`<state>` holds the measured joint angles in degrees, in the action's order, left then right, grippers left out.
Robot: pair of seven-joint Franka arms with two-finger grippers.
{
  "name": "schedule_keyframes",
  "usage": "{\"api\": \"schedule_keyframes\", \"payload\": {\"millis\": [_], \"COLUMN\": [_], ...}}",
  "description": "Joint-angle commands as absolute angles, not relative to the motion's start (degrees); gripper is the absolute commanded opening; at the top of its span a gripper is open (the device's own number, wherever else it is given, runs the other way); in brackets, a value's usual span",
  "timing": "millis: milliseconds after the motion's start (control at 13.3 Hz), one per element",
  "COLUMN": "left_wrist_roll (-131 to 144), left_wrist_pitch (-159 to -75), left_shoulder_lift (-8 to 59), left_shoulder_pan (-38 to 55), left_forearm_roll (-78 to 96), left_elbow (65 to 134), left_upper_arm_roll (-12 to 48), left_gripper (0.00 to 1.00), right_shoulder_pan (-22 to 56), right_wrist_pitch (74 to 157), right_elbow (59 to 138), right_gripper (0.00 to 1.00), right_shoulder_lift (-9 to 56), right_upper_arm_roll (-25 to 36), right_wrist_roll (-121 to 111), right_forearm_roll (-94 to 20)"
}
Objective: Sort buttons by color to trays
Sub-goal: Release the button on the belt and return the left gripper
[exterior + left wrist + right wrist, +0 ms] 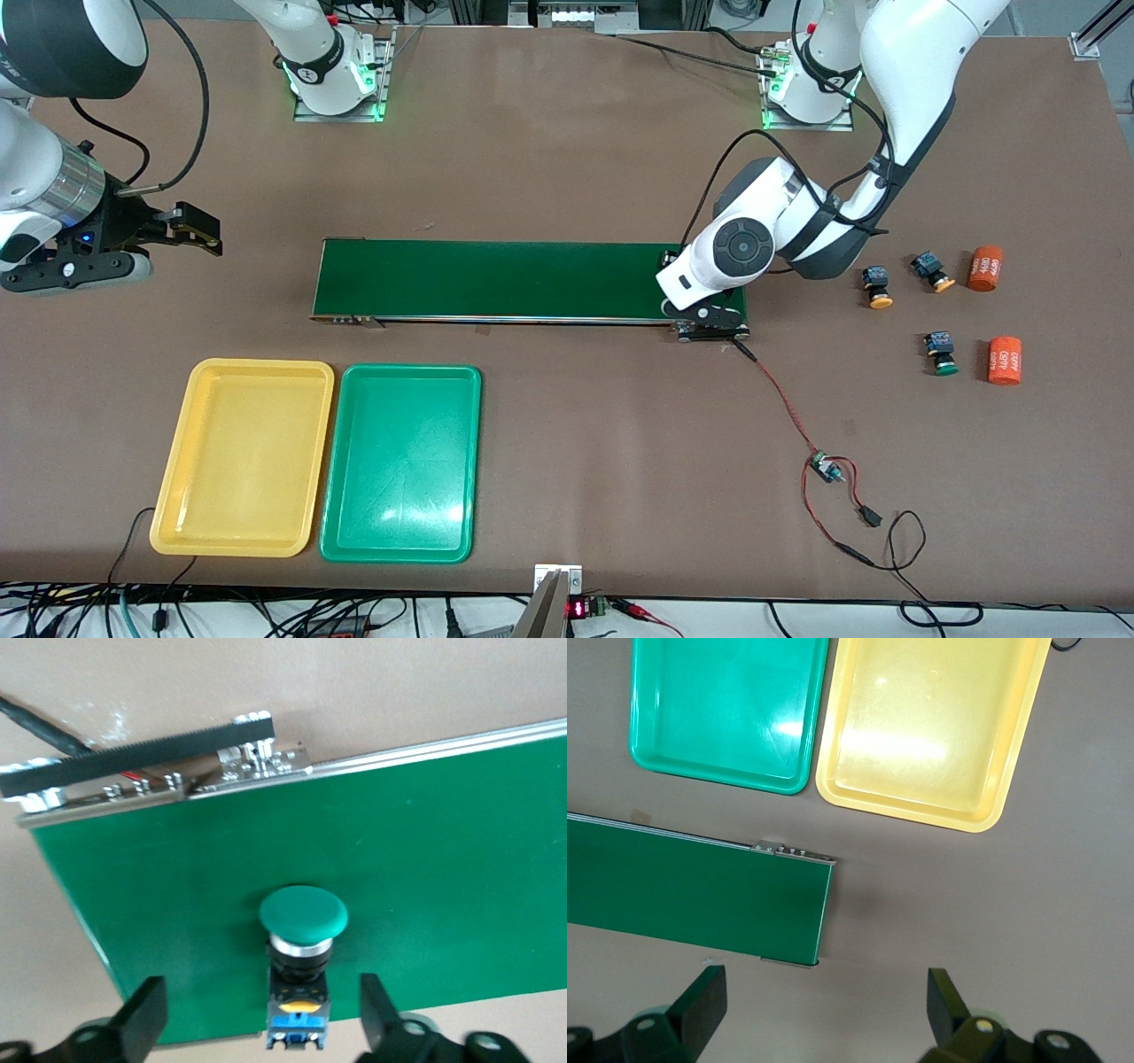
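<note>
A green-capped button (303, 911) lies on its side on the dark-green belt (443, 842), at the belt's end toward the left arm's end of the table. My left gripper (262, 1001) stands open around the button, with both fingers clear of it. In the front view the left wrist hides it. Two yellow-capped buttons (878, 288) (933, 270) and another green-capped button (941, 353) rest on the table beside that belt end. The yellow tray (244, 456) and green tray (403, 461) sit side by side, nearer the front camera than the belt. My right gripper (824, 1001) hangs open and empty over bare table by the belt's other end.
The long conveyor belt (496, 279) crosses the table's middle. Two orange cylinders (984, 268) (1005, 360) stand beside the loose buttons. A red-black wire with a small board (824, 465) runs from the belt's end toward the front edge.
</note>
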<state>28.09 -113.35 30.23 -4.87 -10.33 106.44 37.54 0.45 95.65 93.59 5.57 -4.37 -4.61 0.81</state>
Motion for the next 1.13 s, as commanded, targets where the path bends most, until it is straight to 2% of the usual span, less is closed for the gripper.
{"api": "schedule_keyframes", "payload": {"millis": [0,226,453,754,1056], "left_wrist_roll": [30.14,31.82,31.38,28.5,15.94], "left_wrist_pitch": [-106.73,-96.63,-94.92,-95.36,-96.76], "left_shoulder_lift": [26.2,25.22,25.49,26.89,30.75], "left_shoulder_pan": [-5.71,-7.02,-11.76,-20.28,-30.03], "left_forearm_roll": [-10.72,-11.07,-12.65,-18.97,-19.69], "left_elbow": [103.03,93.55,89.22,87.8,88.06], "left_upper_arm_roll": [37.97,37.44,35.78,35.68,35.68], "left_gripper": [1.0,1.0,1.0,1.0,1.0], "right_shoulder_pan": [0.79,0.97,0.88,0.7,0.62], "right_wrist_pitch": [95.62,95.71,95.36,97.29,104.14], "right_elbow": [93.96,94.04,95.53,102.9,113.88], "right_gripper": [1.0,1.0,1.0,1.0,1.0], "right_shoulder_lift": [4.92,4.83,4.22,-0.51,-7.37], "right_upper_arm_roll": [-4.39,-4.39,-5.44,-6.33,-7.56], "right_wrist_roll": [-3.87,-3.78,-3.78,-2.56,0.34], "right_forearm_roll": [0.62,0.53,0.53,0.09,-0.26]}}
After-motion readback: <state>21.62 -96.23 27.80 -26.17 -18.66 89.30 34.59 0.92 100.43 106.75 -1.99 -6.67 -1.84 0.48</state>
